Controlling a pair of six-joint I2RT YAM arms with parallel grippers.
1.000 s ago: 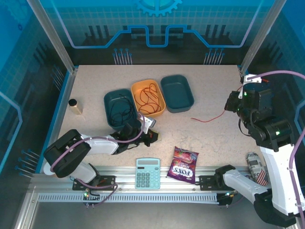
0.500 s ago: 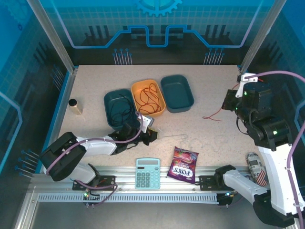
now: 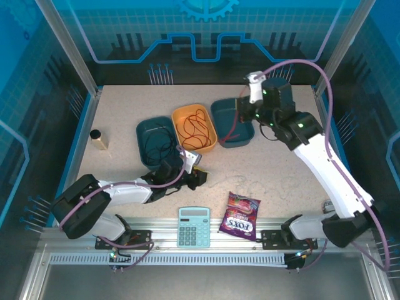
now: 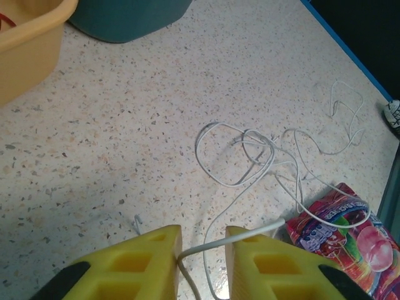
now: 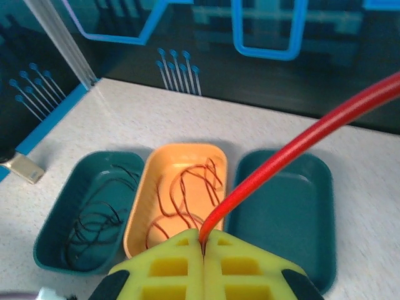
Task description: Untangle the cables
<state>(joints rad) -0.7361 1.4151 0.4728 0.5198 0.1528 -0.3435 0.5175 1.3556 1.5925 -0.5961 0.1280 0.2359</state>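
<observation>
My right gripper [image 3: 245, 107] [image 5: 204, 236] hangs above the trays, shut on a red cable [image 5: 300, 150]. That cable [image 3: 232, 128] dangles over the left rim of the right teal tray [image 3: 240, 132] [image 5: 294, 206]. A white cable [image 3: 262, 184] [image 4: 250, 150] lies in tangled loops on the table. My left gripper [image 3: 199, 178] [image 4: 203, 234] hangs low over the table, open, with one strand of the white cable crossing loosely between its fingers. A black cable [image 3: 156, 140] [image 5: 94, 219] lies in the left teal tray. A dark red wire [image 3: 195, 125] [image 5: 187, 194] is coiled in the orange tray.
A pink candy bag [image 3: 240, 215] [image 4: 344, 231] lies just in front of the white loops, and a calculator [image 3: 194, 226] sits by the near edge. A small dark-capped bottle [image 3: 98, 139] stands at the far left. The three trays sit in a row mid-table.
The right arm has swung from the table's right side to above the right teal tray, carrying the red cable. The left jaws have parted a little; the white cable now lies spread out.
</observation>
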